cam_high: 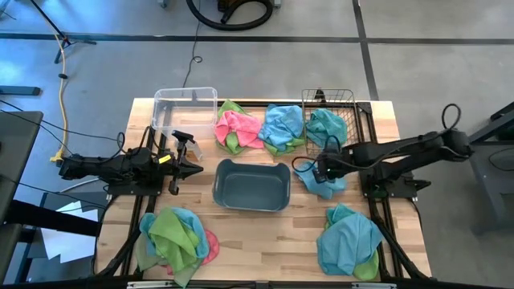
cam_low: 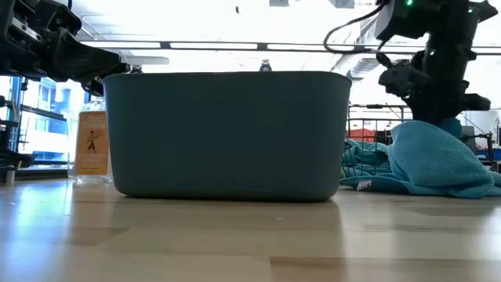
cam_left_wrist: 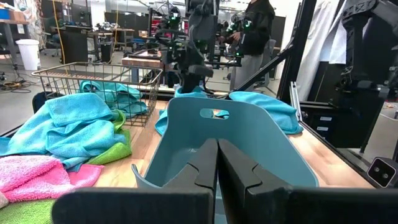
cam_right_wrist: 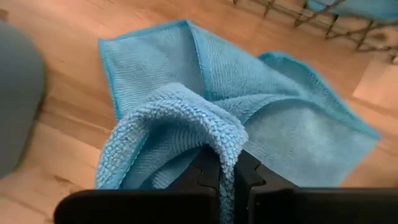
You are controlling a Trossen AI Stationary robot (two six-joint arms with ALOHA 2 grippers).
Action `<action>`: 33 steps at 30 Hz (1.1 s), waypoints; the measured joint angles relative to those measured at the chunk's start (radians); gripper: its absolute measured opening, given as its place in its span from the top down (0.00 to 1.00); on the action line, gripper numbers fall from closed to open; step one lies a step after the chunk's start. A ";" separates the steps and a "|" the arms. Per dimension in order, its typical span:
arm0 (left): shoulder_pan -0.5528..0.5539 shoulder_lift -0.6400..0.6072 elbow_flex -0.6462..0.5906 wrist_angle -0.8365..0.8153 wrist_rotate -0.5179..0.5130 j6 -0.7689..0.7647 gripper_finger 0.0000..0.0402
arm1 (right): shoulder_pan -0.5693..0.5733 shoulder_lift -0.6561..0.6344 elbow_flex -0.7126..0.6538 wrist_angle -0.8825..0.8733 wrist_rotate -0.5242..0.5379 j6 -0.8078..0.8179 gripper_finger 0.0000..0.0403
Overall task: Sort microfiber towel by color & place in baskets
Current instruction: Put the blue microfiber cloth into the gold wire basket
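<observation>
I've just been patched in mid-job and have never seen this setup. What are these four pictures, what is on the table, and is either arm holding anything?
Two dark robot arms work at a wooden table. One picture looks straight down, one looks level across the tabletop, and the other two come from cameras on each arm's wrist.

On the table are a clear plastic bin, a grey-blue tub in the middle, and a wire-mesh basket with a blue towel inside. Piles of pink, green and blue towels lie behind the tub and at both near corners.

The right hand is shut, pinching a fold of a blue towel lying beside the tub. The left hand is shut and empty, pointing at the tub from its other side.
</observation>
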 joint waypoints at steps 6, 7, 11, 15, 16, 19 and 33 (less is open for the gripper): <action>0.000 0.000 0.000 0.000 0.000 0.000 1.00 | 0.016 0.094 0.000 0.030 -0.049 0.004 0.99; 0.000 0.000 0.000 0.000 0.000 0.000 1.00 | 0.016 0.109 0.000 0.030 -0.049 0.014 0.98; 0.000 0.000 0.000 0.000 0.000 0.000 1.00 | 0.015 0.146 0.000 0.029 -0.049 0.067 0.92; 0.000 0.000 0.000 0.000 0.000 0.000 1.00 | 0.015 0.148 0.000 0.034 -0.067 0.046 0.76; 0.000 0.000 0.000 0.000 0.000 0.000 1.00 | 0.015 0.141 0.000 0.035 -0.070 0.038 0.72; 0.000 0.000 0.000 0.000 0.000 0.000 1.00 | 0.015 0.112 0.000 0.031 -0.074 0.021 0.57; 0.000 0.000 0.000 0.000 0.000 0.000 1.00 | -0.028 -0.058 0.000 -0.092 -0.118 0.002 0.28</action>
